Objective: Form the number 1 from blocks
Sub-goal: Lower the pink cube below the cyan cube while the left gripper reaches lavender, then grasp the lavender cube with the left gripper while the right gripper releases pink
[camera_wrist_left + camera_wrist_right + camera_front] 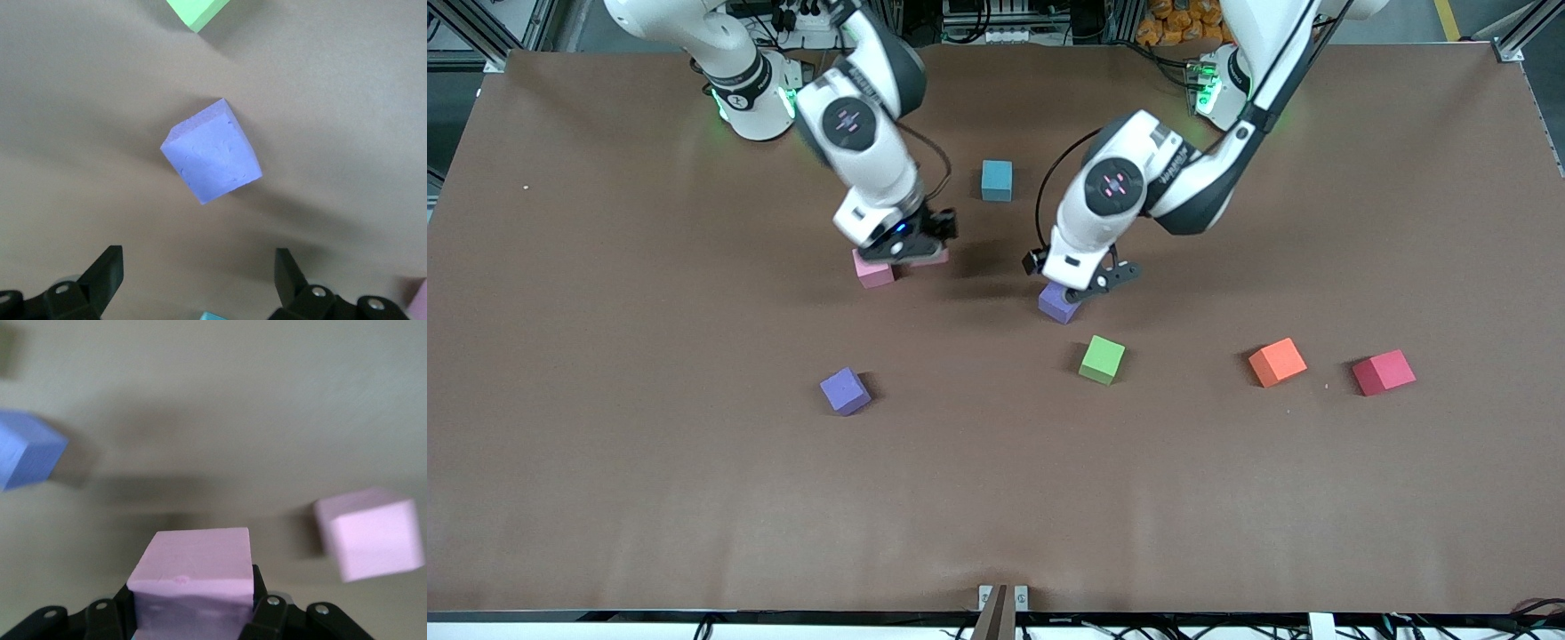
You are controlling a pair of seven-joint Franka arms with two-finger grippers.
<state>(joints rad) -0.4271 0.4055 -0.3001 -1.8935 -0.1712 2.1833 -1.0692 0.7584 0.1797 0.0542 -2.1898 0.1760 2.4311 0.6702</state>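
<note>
On my front view I have the right gripper (920,244) well above the surface (605,444), its jaws clamped on a pink block (193,577). In the right wrist view that block fills the space between the fingers (263,607), and a second pink block (370,533) lies on the surface just beside it. From the front, the second pink block (873,268) sits partly under the right gripper, with the held one showing only as a pink edge beside it.

The left gripper (1089,284) hangs over a purple block (1058,303) near the middle of the surface. Its jaws stand wide apart; in the left wrist view I see both fingertips (107,267) clear of the purple block (212,160), which lies on the surface, turned at an angle to them.

The light blue block (997,180) rests nearer the robots' bases, between the two arms. The green block (1102,359) lies just nearer the front camera than the purple block under the left gripper. Another purple block (845,390) sits toward the right arm's end, nearer the front camera than the pink pair. An orange cube (1277,362) and a red cube (1384,372) lie side by side toward the left arm's end, slightly apart.
</note>
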